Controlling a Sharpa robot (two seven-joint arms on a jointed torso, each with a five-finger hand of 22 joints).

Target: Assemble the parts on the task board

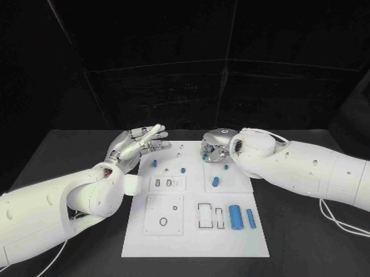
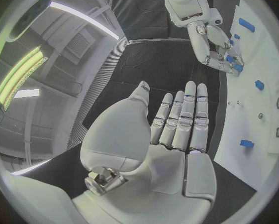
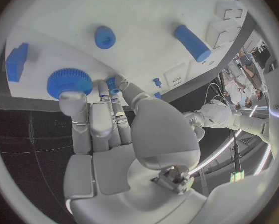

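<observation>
Fingers [image 3: 112,92] pinch small blue part [image 3: 111,82] — beside blue gear [image 3: 69,81].

In the head view the right hand [image 1: 216,145] bends down over the far edge of the task board [image 1: 198,231], so its fingertips and whatever lies beneath them are covered. In the right wrist view a small blue peg [image 3: 112,84] sits between the fingertips [image 3: 69,98], yet whether they pinch it or merely touch it cannot be told. The blue block [image 3: 16,62] beyond the fingers is wholly inside the circle's rim.
</observation>
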